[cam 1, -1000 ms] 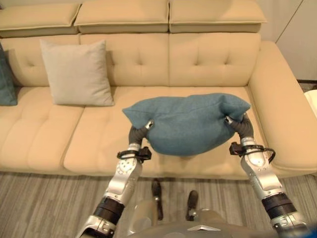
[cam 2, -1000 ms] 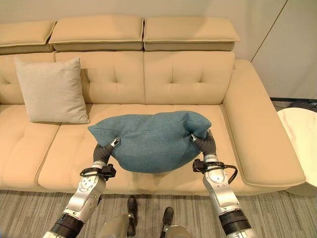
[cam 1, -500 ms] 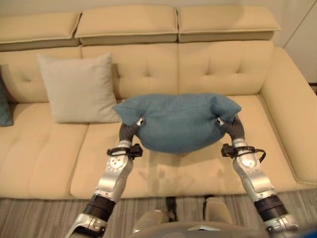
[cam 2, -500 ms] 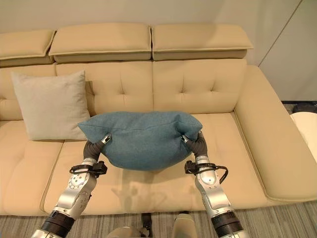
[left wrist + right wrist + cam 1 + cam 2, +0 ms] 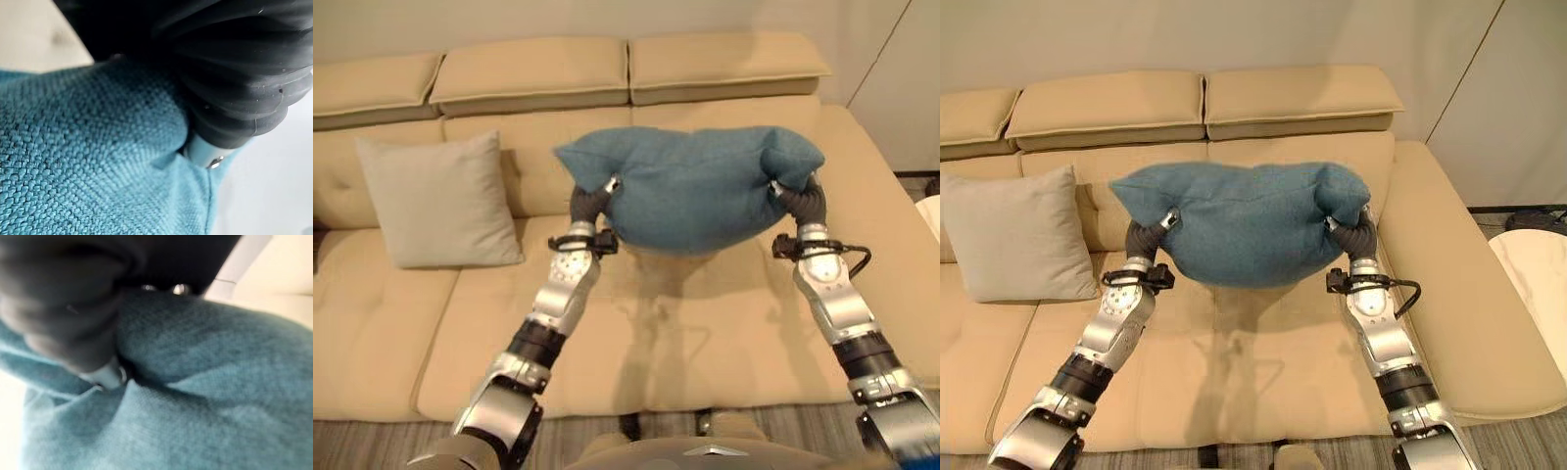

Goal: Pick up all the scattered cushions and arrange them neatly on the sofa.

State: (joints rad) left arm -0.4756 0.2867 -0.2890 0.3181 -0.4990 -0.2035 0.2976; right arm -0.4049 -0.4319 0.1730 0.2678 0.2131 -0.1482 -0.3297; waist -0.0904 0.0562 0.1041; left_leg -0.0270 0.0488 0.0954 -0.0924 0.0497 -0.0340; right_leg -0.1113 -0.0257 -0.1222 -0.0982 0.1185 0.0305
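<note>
Teal woven fabric cushion [image 5: 690,191] is hanging in the air between both hands, over the seat of the cream tufted leather sofa [image 5: 724,333] and in front of its backrest, toward the right-hand end. The left hand [image 5: 590,204] is pressing into one end and the right hand [image 5: 800,203] into the other; the fingers are buried in the fabric, so whether they're curled or flat I can't tell. A beige square cushion [image 5: 435,201] is leaning against the backrest further left. The risk: if either hand eases its squeeze early, the soft cushion could sag, slip and tumble off the seat's front edge.
</note>
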